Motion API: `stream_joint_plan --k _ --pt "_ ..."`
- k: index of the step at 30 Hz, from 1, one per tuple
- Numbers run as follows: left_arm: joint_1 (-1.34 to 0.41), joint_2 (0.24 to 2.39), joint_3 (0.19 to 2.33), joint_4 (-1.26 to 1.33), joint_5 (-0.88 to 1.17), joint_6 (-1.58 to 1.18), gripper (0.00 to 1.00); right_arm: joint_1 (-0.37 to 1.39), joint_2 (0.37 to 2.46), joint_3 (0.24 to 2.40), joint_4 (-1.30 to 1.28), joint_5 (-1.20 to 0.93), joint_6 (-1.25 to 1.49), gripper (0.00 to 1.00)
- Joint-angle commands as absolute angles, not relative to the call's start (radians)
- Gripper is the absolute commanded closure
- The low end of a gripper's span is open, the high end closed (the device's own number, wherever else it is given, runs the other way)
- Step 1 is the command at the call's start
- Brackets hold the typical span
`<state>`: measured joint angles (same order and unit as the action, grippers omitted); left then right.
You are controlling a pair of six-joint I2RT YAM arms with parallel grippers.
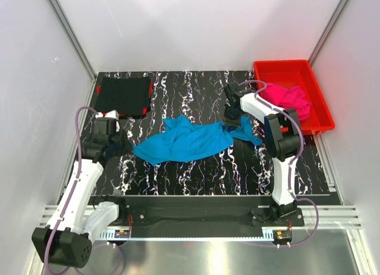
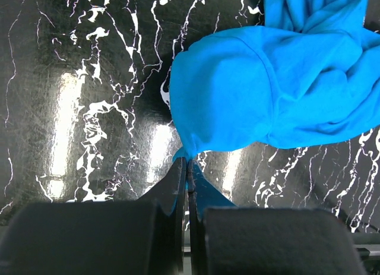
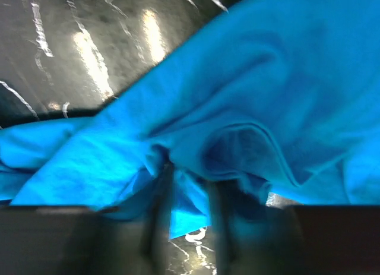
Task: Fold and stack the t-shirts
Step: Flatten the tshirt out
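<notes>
The turquoise-blue t-shirt (image 1: 184,139) lies crumpled and stretched across the middle of the black marbled table. My left gripper (image 1: 127,147) is shut on the shirt's left corner, with the cloth (image 2: 273,91) pinched at the fingertips (image 2: 187,161) well above the table. My right gripper (image 1: 230,122) is at the shirt's right end. In the blurred right wrist view its jaws (image 3: 189,174) stand apart, and loose blue cloth (image 3: 237,97) hangs over and between them. The pink t-shirt (image 1: 288,98) lies bunched in the bin. The black t-shirt (image 1: 123,94) lies as a flat folded square at the back left.
A red plastic bin (image 1: 285,63) stands at the back right corner, close behind my right arm. White walls with metal rails enclose the table on three sides. Both arm bases sit on the rail at the near edge.
</notes>
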<state>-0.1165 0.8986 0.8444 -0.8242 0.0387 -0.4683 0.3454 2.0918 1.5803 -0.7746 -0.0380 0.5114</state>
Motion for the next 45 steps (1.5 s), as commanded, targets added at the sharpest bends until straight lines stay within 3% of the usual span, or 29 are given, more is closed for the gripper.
stream_joint_plan --k 1,5,11,21,27,41,45 --pt "-0.112 0.907 0.848 -0.773 0.003 -0.469 1.00 0.354 2.094 1.696 -0.804 -0.026 0.456 0.61" --pt "-0.112 0.911 0.841 -0.769 0.014 -0.479 1.00 0.351 2.046 1.738 -0.831 0.080 0.492 0.55" --pt "-0.104 0.936 0.888 -0.793 0.003 -0.477 1.00 0.345 1.959 1.772 -0.897 0.132 0.500 0.58" --pt "-0.072 0.963 0.950 -0.821 -0.017 -0.472 1.00 0.322 1.718 1.398 -0.760 0.140 0.509 0.66" --pt "-0.071 0.933 0.908 -0.801 0.017 -0.477 1.00 0.321 1.749 1.284 -0.615 0.074 0.595 0.63" --pt "-0.071 0.946 0.885 -0.778 0.031 -0.482 1.00 0.319 1.887 1.336 -0.494 0.146 0.643 0.60" --pt "-0.071 0.960 0.894 -0.776 0.023 -0.483 1.00 0.319 1.913 1.361 -0.508 0.156 0.629 0.74"
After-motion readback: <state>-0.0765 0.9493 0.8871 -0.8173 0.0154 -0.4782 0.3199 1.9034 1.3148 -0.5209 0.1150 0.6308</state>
